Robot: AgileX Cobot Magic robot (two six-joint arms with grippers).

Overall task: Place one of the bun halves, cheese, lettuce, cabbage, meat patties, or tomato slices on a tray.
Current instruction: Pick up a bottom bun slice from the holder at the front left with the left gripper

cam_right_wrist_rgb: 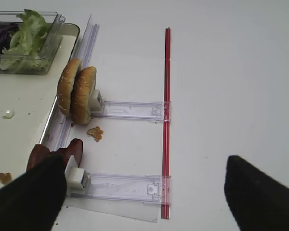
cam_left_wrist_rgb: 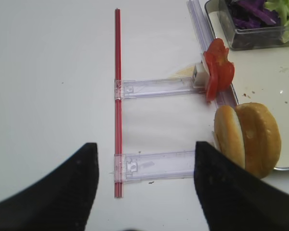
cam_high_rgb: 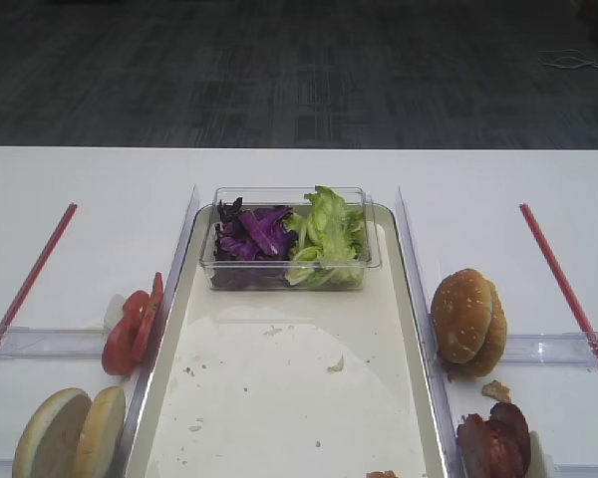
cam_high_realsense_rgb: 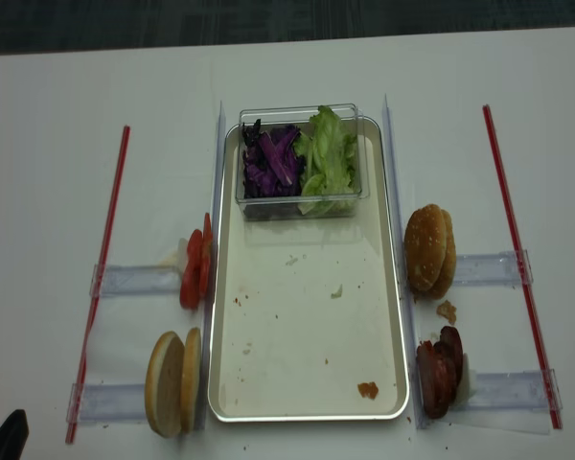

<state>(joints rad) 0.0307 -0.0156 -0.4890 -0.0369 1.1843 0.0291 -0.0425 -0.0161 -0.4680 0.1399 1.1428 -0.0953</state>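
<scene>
Scanning from the left, found the left pincer (cam_left_wrist_rgb: 145, 149) partly open and gripping nothing, hovering over the white bench (cam_left_wrist_rgb: 48, 72) above a clear plastic holder rail (cam_left_wrist_rgb: 154, 163). Noted, just to its right, the pair of round pale cream bun halves (cam_left_wrist_rgb: 245, 137) standing on edge, face to face, against the raised rim of the long cream-white tray (cam_high_rgb: 279, 378), not yet on it. Spotted the thin red tomato slices (cam_high_rgb: 132, 324) on edge further along the same rim.

Saw on the tray only crumbs, smears and a small clear plastic box (cam_high_rgb: 369, 261) holding the dark purple shredded cabbage (cam_high_rgb: 251, 234) and the ruffled light green lettuce (cam_high_rgb: 327, 234). Found beyond the right rim the golden sesame-seeded bun (cam_high_rgb: 466, 319) and the dark reddish-brown meat patties (cam_high_rgb: 493, 438), with the right pincer (cam_right_wrist_rgb: 144, 163) gaping and likewise empty near the patties.

Judged the main risks as follows: closing on both bun halves together rather than one; nudging the pair so it toppled flat and out of reach; squeezing too hard and crushing the soft crumb; clipping the tray rim or the rail on the way down; releasing on the shiny rim and letting the disc slide back onto the bench.
</scene>
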